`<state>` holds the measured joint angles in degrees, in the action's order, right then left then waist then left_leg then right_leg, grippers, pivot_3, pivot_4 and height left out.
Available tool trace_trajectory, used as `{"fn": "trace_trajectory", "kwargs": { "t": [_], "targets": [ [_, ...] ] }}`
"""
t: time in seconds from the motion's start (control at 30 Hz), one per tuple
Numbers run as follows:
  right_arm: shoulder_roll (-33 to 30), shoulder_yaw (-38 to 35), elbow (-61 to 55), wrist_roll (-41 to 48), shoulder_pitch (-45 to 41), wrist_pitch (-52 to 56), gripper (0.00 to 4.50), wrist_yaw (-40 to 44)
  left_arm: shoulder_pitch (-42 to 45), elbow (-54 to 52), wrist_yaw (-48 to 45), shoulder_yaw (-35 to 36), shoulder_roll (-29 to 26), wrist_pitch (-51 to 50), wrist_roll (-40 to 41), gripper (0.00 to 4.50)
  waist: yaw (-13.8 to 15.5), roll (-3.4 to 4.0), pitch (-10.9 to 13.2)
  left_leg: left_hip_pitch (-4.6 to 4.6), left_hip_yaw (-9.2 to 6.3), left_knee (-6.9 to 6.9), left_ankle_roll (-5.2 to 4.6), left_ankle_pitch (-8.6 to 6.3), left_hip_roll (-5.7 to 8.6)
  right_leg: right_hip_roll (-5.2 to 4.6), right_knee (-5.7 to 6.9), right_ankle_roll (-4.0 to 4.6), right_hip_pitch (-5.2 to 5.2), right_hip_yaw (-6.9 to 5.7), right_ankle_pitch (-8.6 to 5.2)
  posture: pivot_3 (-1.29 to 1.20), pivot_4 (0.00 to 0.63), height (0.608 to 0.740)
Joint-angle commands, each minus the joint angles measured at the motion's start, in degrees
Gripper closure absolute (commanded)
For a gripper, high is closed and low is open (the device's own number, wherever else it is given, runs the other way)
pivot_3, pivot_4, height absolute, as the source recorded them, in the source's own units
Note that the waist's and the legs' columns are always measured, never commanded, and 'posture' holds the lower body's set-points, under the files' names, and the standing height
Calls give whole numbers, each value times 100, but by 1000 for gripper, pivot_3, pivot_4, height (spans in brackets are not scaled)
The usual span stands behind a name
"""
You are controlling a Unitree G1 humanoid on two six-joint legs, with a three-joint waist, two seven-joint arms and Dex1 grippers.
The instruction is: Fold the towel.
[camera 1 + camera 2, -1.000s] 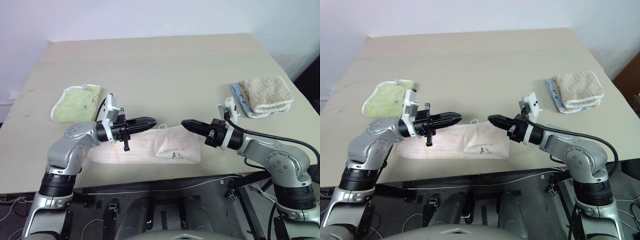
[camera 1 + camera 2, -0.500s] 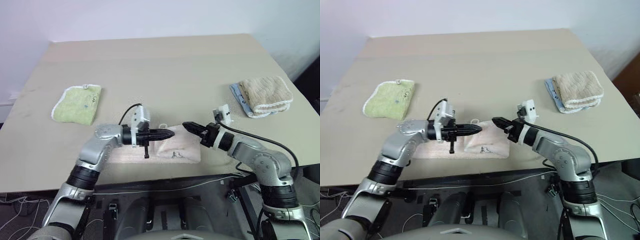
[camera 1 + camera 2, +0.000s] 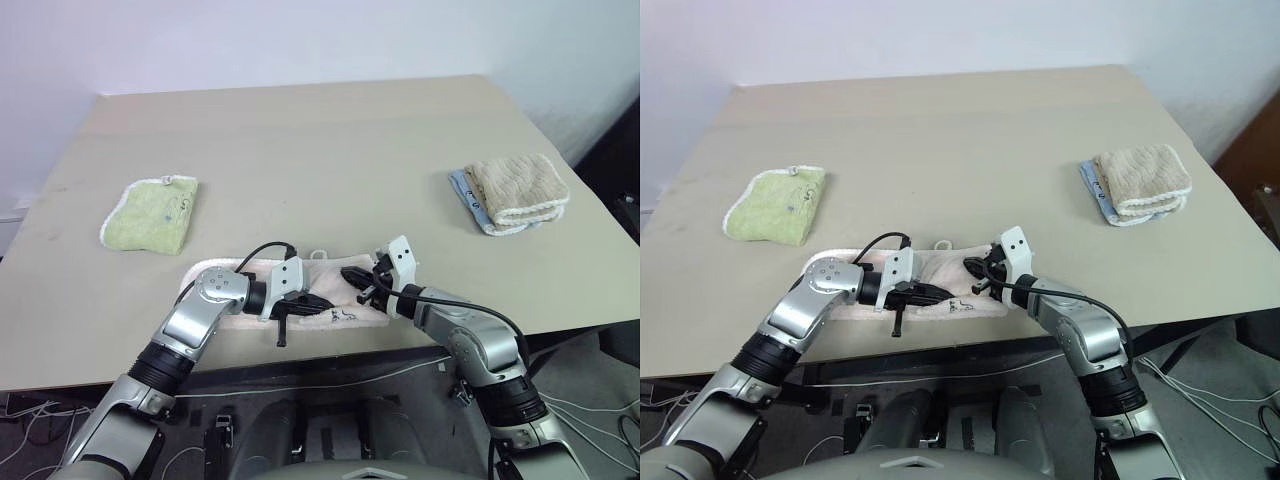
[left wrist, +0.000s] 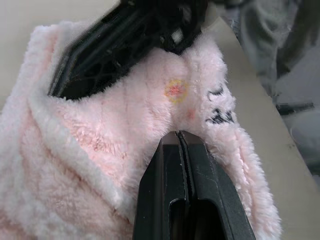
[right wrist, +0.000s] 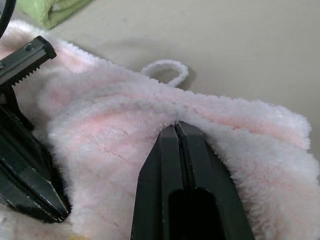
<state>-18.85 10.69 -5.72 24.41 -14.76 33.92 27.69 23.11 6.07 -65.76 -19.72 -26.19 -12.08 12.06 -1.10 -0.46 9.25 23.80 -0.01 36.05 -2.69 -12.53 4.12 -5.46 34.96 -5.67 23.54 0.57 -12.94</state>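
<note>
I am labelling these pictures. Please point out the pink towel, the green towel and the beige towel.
pink towel (image 3: pixel 225 272), left eye view, on its bare left end.
green towel (image 3: pixel 150 212), left eye view, on the middle of its top face.
beige towel (image 3: pixel 1143 177), right eye view, on the middle of its top fold.

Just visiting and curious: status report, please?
Left claw shut, tip on pink towel. Right claw shut, tip on it too. Towel flat at table front edge. Nothing in the way.
</note>
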Motion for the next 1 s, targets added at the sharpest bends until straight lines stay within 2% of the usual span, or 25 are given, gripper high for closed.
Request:
{"fn": "trace_trajectory", "kwargs": {
  "t": [0.03, 0.23, 0.37, 0.5, 0.6, 0.8, 0.83, 0.97, 1.0],
  "targets": [
    [17, -7, 232, -243, 26, -140, 4500, 73, -9, -94, 147, 152, 172, -168, 158, 4464, 11, 0, 0, 0, 0, 1, 0, 0, 0, 0, 0, 0, 2, -1, 0, 0, 150, 740],
    [-207, -307, -270, 134, -83, 1, 4500, 638, -10, -472, 166, 602, 255, -760, 781, 4464, 32, -1, 1, 12, 0, 14, -1, 1, 1, 0, 1, -2, 12, -2, 1, 0, 150, 740],
    [-572, -757, -1050, 950, -353, 567, 4500, 1190, -221, -937, -44, 1213, -440, -1279, 1237, 4464, 10, 0, 4, 71, 0, 19, -3, 4, 1, 1, 18, -5, 74, 1, 3, 0, 150, 740],
    [-1205, -766, -1488, 1175, -385, 802, 4500, 1818, -733, -1408, -184, 2015, -1284, -1953, 1835, 3301, 21, 0, 4, 73, 0, -1, -1, 3, 0, 3, 18, -8, 87, 0, 2, 0, 150, 740],
    [-1479, -713, -1493, 1181, -492, 806, 3902, 2090, -1127, -1470, -12, 2766, -1651, -2334, 2234, 2253, 42, -1, 6, 75, -1, -7, 0, 2, 0, 0, 9, 0, 88, -2, -5, 0, 150, 740],
    [-1641, -481, -1186, 953, -787, 567, 1884, 2621, -2234, -1857, 355, 4068, -2079, -2734, 2585, 152, 31, -2, 9, 73, 0, -2, 1, 0, 2, -7, -2, 9, 87, -2, -10, 0, 150, 740],
    [-1643, -414, -1115, 908, -839, 513, 1489, 2711, -2448, -1961, 430, 4280, -2100, -2808, 2650, 0, 24, -5, 10, 73, 0, -6, 1, 0, 2, -7, -5, 10, 87, -2, -10, 0, 150, 740],
    [-1495, -225, -878, 782, -1060, 371, 211, 2884, -3177, -2233, 590, 4960, -2172, -3028, 2810, 0, 26, -4, 12, 78, 0, -23, 2, 0, 1, -6, -11, 11, 97, -2, -11, 0, 150, 740],
    [-1444, -184, -803, 720, -1112, 303, 11, 2887, -3302, -2282, 658, 5094, -2146, -3054, 2841, 0, 34, -3, 12, 78, 0, -26, 2, 0, 1, -7, -12, 12, 100, -2, -11, 0, 150, 740]
  ]
}}
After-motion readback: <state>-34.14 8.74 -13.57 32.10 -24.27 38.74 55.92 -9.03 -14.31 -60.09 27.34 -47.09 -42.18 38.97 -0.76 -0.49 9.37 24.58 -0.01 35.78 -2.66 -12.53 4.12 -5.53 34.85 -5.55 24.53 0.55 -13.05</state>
